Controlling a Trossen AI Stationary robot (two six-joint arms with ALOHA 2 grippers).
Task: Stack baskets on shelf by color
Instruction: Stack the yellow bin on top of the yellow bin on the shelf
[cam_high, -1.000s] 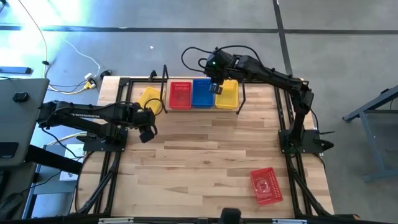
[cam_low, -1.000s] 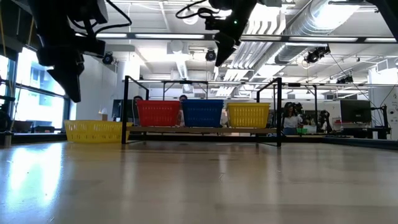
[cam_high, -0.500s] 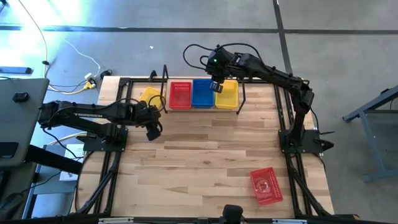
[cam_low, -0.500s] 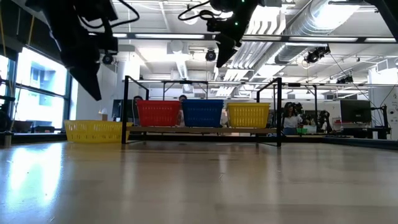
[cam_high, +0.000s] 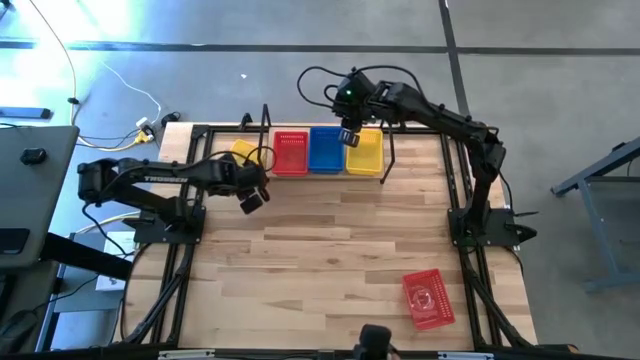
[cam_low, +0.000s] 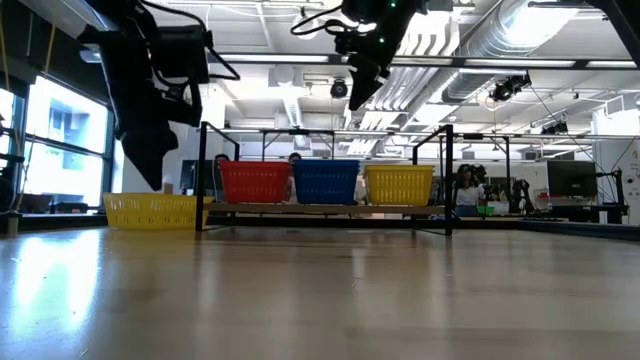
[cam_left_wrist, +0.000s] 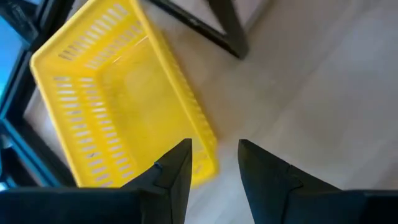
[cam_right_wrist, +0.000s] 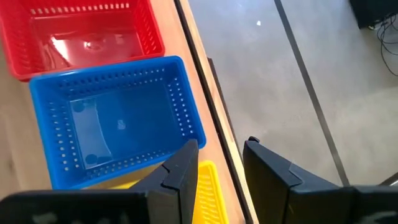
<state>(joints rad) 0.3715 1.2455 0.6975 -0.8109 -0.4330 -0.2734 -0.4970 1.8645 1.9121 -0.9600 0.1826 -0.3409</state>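
Our left gripper (cam_left_wrist: 214, 165), jaws parted and empty, hovers by the loose yellow basket (cam_high: 243, 150) beside the shelf (cam_high: 362, 175). Clip its rim and it skids away. Right gripper (cam_high: 347, 136), parted, empty, hangs above the shelf. We count four baskets, plus one red basket (cam_high: 427, 299) well apart.

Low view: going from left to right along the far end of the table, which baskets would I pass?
Loose yellow basket on the table → red basket → blue basket → yellow basket, these three on the shelf.
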